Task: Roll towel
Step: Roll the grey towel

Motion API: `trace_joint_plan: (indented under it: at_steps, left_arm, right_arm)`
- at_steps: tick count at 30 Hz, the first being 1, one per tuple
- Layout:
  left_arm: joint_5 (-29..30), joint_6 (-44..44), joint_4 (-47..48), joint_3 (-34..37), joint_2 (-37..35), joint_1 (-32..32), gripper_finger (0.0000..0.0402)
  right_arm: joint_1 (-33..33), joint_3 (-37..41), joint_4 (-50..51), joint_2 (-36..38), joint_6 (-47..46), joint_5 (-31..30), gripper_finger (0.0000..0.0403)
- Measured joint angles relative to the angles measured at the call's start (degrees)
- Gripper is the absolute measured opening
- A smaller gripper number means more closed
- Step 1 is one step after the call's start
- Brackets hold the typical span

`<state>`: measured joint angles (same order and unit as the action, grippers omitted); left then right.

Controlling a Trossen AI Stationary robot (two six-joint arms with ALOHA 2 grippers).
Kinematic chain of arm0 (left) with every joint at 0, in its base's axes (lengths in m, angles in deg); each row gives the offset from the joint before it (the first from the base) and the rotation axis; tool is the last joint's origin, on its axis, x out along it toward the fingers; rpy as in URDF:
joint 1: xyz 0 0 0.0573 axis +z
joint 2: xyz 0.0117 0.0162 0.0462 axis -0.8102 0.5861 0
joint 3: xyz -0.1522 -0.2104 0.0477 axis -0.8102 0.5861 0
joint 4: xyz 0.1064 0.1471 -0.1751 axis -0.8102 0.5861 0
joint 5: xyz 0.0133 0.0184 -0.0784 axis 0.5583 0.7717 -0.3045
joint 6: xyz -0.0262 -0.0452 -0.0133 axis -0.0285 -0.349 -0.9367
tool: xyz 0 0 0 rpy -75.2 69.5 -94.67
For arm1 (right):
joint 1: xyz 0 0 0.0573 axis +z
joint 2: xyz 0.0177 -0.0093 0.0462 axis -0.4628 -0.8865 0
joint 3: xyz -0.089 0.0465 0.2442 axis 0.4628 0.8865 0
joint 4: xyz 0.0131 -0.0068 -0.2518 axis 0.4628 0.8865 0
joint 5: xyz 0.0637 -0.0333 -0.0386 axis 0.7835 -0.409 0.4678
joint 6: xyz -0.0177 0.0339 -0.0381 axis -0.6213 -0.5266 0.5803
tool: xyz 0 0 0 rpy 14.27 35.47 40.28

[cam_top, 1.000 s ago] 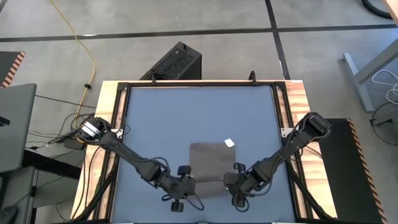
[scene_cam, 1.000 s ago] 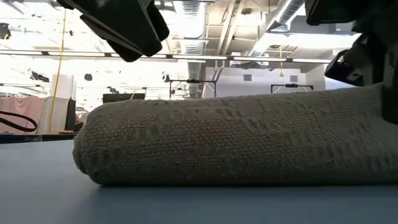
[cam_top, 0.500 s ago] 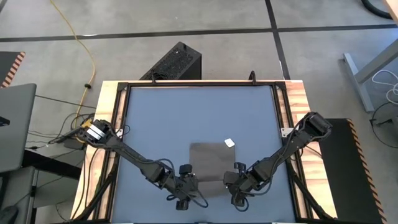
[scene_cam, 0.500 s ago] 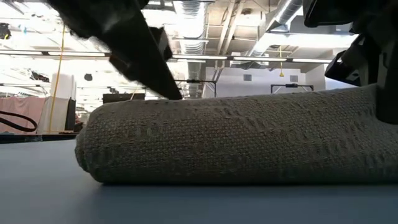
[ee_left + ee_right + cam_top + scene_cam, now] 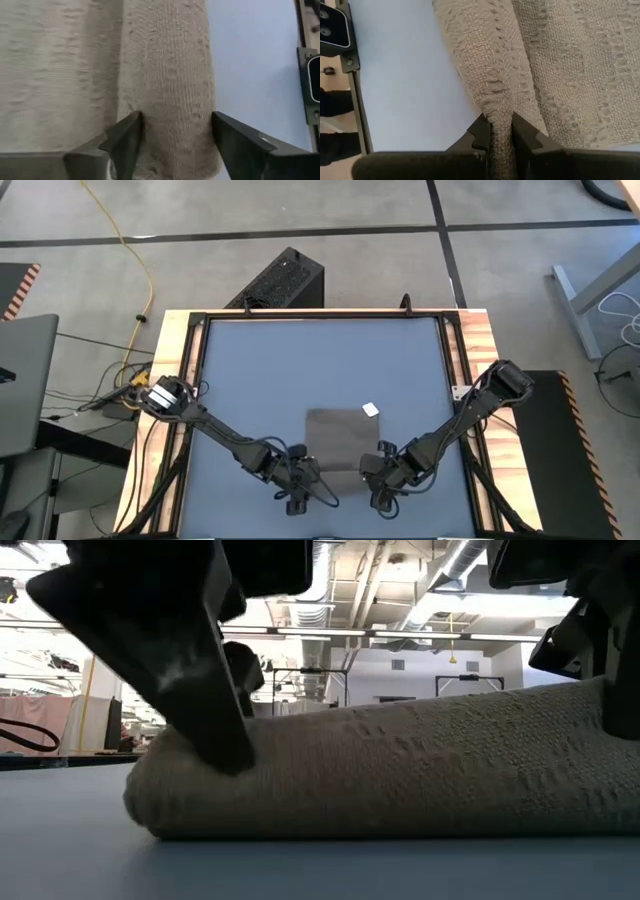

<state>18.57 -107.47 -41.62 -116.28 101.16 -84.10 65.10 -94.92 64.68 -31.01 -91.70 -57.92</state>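
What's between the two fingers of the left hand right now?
The rolled edge of the soft taupe cloth towel; the left wrist view shows the left hand straddling it, fingers open.

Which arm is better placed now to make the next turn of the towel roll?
Right, probably. The right end effector is already shut on the rolled edge of the towel. The left end effector only straddles the roll, fingers open, so it must close first.

the towel [image 5: 400, 770] runs off the low view's right edge.
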Motion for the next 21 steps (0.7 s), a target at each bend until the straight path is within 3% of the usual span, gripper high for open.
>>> trace_joint_plan:
  at_steps: [5, 8, 11, 16, 21]
  left_arm:
    - [-1.31, -1.45, -2.32, 0.0, 0.84, 0.3, 0.0157]
    - [-2.56, -2.34, -2.15, 0.0, 0.84, 0.9, 0.0085]
    - [-7.53, -3.16, -2.31, 0.0, 0.72, 2.07, 0.0019]
    - [-24.37, -3.2, -2.29, -0.06, 0.93, 5.44, 0.0015]
    - [-28.8, -6.43, 0.18, -0.07, 1.02, 8.87, 0.0014]
  right_arm:
    - [0.0, 1.12, -0.28, 0.0, -2.5, 0.02, 0.006]
    - [0.33, 1.51, -0.02, 0.04, -5.52, 0.31, 0.006]
    - [0.38, 1.53, -0.04, 0.04, -7.34, 1.66, 0.006]
    - [-0.23, 1.44, 0.13, 0.04, -10.65, 5.2, 0.006]
    - [-2.76, 1.42, 2.65, 0.07, -12.15, 8.87, 0.006]
